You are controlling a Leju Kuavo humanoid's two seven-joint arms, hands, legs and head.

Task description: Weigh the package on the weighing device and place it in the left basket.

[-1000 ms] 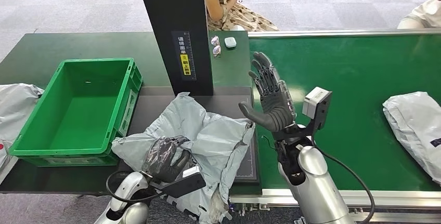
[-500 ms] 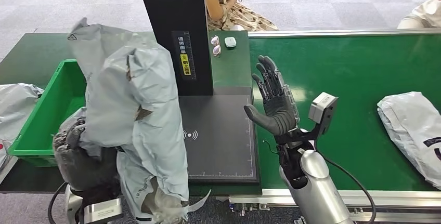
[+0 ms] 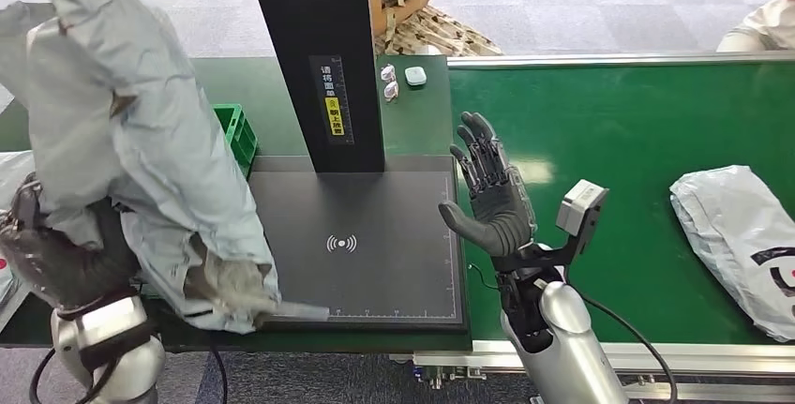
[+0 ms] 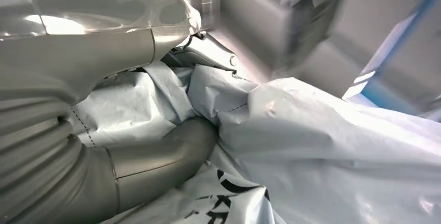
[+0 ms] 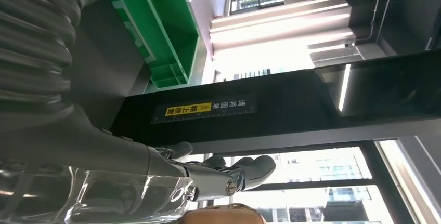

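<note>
A crumpled grey package [image 3: 131,142] hangs high at the left, gripped from below by my left hand [image 3: 66,268]. It covers most of the green basket [image 3: 239,137], of which one corner shows. In the left wrist view the thick thumb [image 4: 156,159] presses into the grey package [image 4: 312,146]. The black weighing plate [image 3: 356,245] lies bare below its black post [image 3: 314,57]. My right hand [image 3: 492,198] stands upright with fingers spread just right of the plate, holding nothing. In the right wrist view its fingers [image 5: 229,174] are stretched out before the post [image 5: 218,112] and the green basket [image 5: 161,37].
A second grey package [image 3: 741,245] lies on the green conveyor belt [image 3: 637,132] at the right. Glasses [image 3: 388,83] and a small white device [image 3: 415,75] sit behind the post. Another grey bag [image 3: 7,174] lies at the far left. A person [image 3: 422,10] sits beyond the table.
My left hand has lifted the package off the weighing plate and swung it up and left over the basket. The right hand has sunk slightly. The belt package has slid a little left.
</note>
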